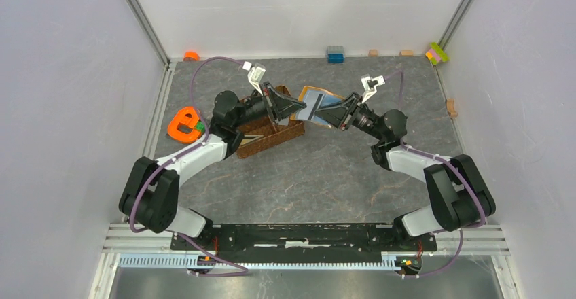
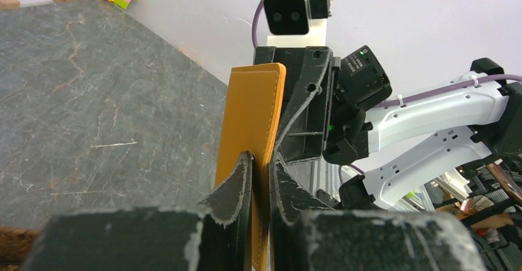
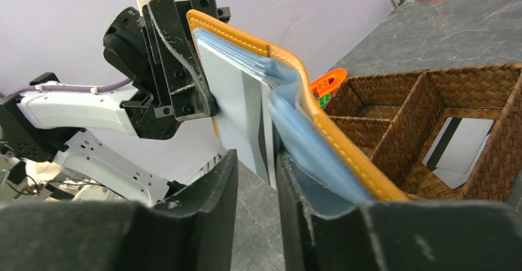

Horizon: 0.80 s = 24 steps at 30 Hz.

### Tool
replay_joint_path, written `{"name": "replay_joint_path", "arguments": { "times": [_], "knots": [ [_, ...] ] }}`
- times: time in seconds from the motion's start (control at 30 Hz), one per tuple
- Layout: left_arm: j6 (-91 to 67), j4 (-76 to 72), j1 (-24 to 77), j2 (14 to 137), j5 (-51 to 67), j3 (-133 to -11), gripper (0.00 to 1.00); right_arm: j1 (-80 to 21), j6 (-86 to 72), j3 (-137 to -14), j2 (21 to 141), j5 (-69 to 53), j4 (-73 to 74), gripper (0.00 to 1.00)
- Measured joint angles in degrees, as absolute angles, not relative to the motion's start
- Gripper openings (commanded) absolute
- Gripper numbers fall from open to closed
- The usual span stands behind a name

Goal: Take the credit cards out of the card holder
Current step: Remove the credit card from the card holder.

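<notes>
So the small flat orange-tan folding card holder (image 2: 252,117) is up in the air over the middle of the table, hanging between the two arms, just beside the brown woven divided tray (image 3: 394,129). It's folded open, and you can see the pale blue-grey slotted lining in the right wrist view.

The left gripper (image 2: 260,178) is pinching one orange cover flap tight, with both fingers pressed flat on it. A pale grey rectangular credit card (image 3: 237,98) pokes partway out of its slot. The right gripper (image 3: 257,166) has its fingers parted on either side of that card's lower corner. From what I can see it's straddling the card, not clamping it.

Progress-wise, one white card with a dark stripe (image 3: 458,151) is already lying in a tray compartment, so I'd say at least one is done. The grey one is only half out, and there look to be more layers tucked behind it, though I can't count them. Seems like a fair bit left.
</notes>
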<state>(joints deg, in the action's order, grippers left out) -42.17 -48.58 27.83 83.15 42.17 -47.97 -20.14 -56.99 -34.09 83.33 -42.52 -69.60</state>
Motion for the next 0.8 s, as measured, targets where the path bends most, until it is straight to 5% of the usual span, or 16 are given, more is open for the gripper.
{"name": "replay_joint_path", "arguments": {
  "times": [0.2, 0.53, 0.8],
  "knots": [
    [-40.8, -46.4, 28.0, 82.9, 39.9, -48.4, 0.03, -19.1, -58.3, -33.3, 83.5, -42.2, -70.2, 0.0],
    [-38.7, -43.1, 28.4, 85.1, 35.5, -50.0, 0.2, -18.5, -57.1, -32.8, 83.5, -40.5, -68.1, 0.0],
    [-38.6, -45.0, 28.4, 88.5, 36.6, -50.5, 0.09, -17.8, -55.6, -32.8, 83.5, -40.1, -64.2, 0.0]
  ]
}}
